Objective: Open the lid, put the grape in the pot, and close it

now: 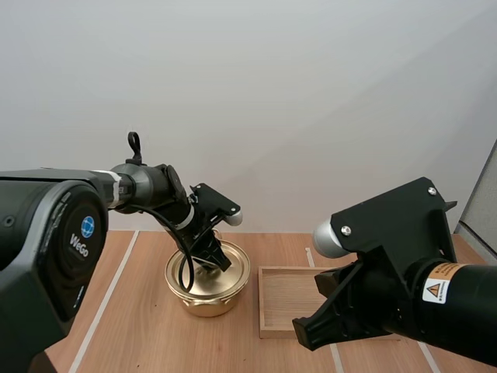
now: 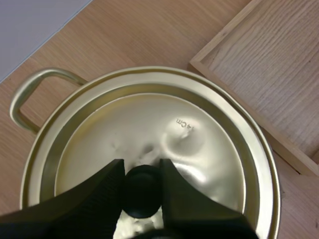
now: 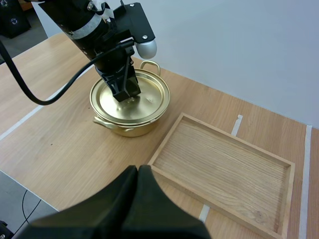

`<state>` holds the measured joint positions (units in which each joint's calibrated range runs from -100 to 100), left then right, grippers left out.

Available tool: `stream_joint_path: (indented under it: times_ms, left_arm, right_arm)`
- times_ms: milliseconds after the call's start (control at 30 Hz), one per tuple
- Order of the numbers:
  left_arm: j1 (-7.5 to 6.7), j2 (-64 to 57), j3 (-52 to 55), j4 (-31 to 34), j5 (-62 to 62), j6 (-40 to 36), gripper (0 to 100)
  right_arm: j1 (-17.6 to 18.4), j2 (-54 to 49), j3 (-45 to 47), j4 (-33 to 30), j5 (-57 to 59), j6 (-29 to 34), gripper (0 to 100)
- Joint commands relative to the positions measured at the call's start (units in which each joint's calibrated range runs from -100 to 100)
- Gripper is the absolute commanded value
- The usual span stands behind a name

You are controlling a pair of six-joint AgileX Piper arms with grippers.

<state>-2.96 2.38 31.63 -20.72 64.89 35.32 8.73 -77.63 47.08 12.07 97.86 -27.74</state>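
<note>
Wood surface (image 1: 140, 334) carries wooden tray (image 3: 224, 159); gold pot (image 1: 203, 299) stands just beside tray, on left-arm side, lid (image 2: 164, 134) seated on rim; left jaws open around lid's black knob (image 2: 142, 191); right jaws closed together on nothing, hanging above surface near tray's front edge

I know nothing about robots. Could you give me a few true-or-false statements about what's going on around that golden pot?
1. The lid sits on the pot. True.
2. The left hand is open around the lid's black knob. True.
3. The pot stands inside the wooden tray. False: it stands on the table, beside the tray.
4. The right hand is open. False: its fingers lie together, shut on nothing.
</note>
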Motion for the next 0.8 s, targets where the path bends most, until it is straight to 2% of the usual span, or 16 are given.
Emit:
stream_joint_path:
  times_ms: [0,33,267,700,733,767]
  left_arm:
    - [-0.02,-0.21,0.14,-1.25,1.98,0.22,97]
    - [-0.02,-1.04,0.14,-1.25,2.18,0.22,100]
    - [-0.02,-10.20,0.14,-1.34,5.92,-0.02,100]
    - [-0.02,-38.38,0.14,-0.96,27.48,-3.42,100]
    - [-0.02,-39.97,0.14,-0.67,28.58,-4.25,97]
    - [-0.02,-41.87,0.14,0.06,29.60,-5.08,76]
  right_arm:
    - [-0.22,-0.52,0.11,-0.18,0.45,0.18,0]
    - [-0.22,-0.52,0.11,-0.18,0.45,0.18,0]
    - [-0.22,-0.52,0.11,-0.18,0.45,0.18,0]
    - [-0.22,-0.52,0.11,-0.28,-0.14,0.18,0]
    - [-0.22,-0.52,0.11,-0.28,-0.14,0.18,0]
    - [-0.22,-0.52,0.11,-0.28,-0.14,0.18,0]
